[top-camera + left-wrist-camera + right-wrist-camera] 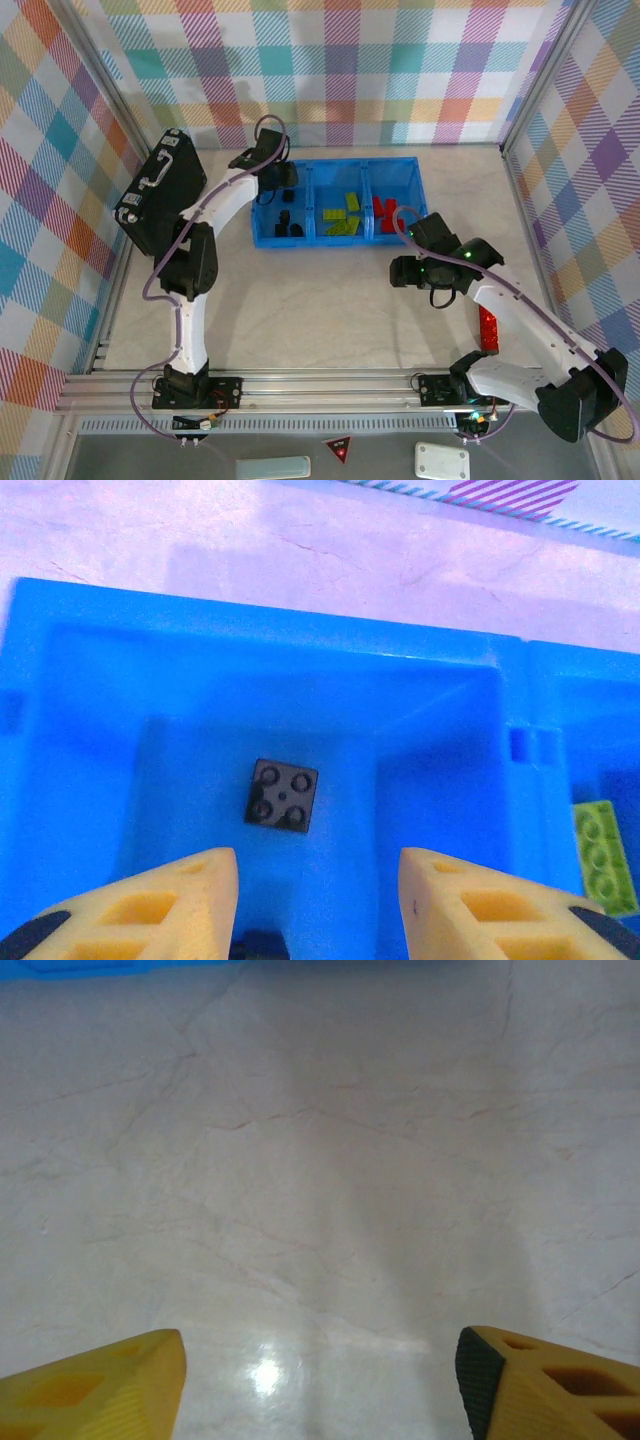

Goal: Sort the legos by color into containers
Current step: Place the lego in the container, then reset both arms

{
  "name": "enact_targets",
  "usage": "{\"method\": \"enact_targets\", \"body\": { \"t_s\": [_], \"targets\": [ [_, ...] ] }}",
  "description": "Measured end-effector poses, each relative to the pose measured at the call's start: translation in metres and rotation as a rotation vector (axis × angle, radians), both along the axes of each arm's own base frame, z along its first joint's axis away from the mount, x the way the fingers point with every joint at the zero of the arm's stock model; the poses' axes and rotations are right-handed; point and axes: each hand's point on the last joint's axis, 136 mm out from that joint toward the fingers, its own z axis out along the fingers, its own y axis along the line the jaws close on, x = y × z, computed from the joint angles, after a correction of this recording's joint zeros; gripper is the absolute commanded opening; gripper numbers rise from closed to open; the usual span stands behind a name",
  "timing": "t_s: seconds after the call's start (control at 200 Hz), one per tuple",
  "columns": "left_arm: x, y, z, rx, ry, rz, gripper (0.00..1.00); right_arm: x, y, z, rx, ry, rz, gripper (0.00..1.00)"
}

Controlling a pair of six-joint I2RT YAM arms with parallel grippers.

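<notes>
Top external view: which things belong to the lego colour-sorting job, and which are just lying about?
Job:
translucent blue plastic three-compartment tray
small black plastic bricks in its left compartment
lime-green rectangular bricks in the middle
red rectangular bricks on the right

Lying about:
black briefcase with a handle, left of the tray
pale flat block and white flat plate near the arm bases

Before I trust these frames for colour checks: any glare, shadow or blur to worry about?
Right wrist view: a bright glare spot on the table near the bottom edge, a soft shadow beside it. Left wrist view: the black brick is sharp, and the table beyond the tray looks violet. Top view: even light, no strong glare.
</notes>
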Motion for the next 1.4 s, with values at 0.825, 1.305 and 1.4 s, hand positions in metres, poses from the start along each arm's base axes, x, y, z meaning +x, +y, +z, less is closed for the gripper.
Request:
{"method": "enact_targets", "body": {
  "t_s": [0.825, 1.305, 1.4],
  "targets": [
    [-0.18, 0.132, 0.021, 0.22, -0.02, 0.104, 1.0, 0.072, -0.099, -0.016, -0.309, -0.243, -0.236, 0.99],
    [-0.212, 0.196, -0.04, 0.391, 0.007, 0.331, 1.0, 0.11, -0.125, -0.068, -0.339, -0.424, -0.273, 0.99],
    [-0.206, 0.204, -0.051, 0.421, -0.002, 0.357, 1.0, 0.124, -0.124, -0.078, -0.342, -0.439, -0.255, 0.99]
  ]
}}
